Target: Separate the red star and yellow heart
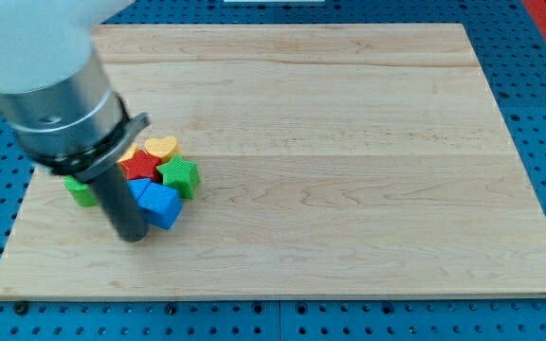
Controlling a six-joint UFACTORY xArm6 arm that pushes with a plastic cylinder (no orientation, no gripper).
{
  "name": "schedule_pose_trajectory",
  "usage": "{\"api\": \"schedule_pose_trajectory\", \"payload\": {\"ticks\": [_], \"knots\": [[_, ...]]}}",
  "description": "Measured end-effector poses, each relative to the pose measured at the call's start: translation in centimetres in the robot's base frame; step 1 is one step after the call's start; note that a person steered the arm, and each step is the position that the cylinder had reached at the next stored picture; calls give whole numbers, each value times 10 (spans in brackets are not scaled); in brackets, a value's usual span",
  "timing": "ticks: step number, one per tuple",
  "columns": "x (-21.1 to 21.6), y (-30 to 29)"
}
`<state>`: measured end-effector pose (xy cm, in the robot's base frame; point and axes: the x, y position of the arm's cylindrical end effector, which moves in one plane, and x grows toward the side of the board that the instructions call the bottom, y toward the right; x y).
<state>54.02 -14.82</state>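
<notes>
One view only, so here goes. Several blocks are bunched up at the view's left on the wooden bench: yellow heart at the top of the clump, red star touching it just below-left, green star to the right, a blue block below, and a green block peeking out left of the rod. My tip sits at the clump's lower-left, right beside the blue block. No jaws on this tool, it's just a plain rod, so nothing to spread or pinch. Key bit: the heart and star lie up and right of my tip, with blue partly in the way. I'd guess the seam between them needs approaching from the side, or everything just shoves along together.
</notes>
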Motion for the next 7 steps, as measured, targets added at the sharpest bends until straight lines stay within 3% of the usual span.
{"api": "schedule_pose_trajectory", "payload": {"ticks": [1, 3, 4, 6, 7], "knots": [[-34, 8], [-34, 141], [-89, 169], [-207, 61], [-187, -41]]}}
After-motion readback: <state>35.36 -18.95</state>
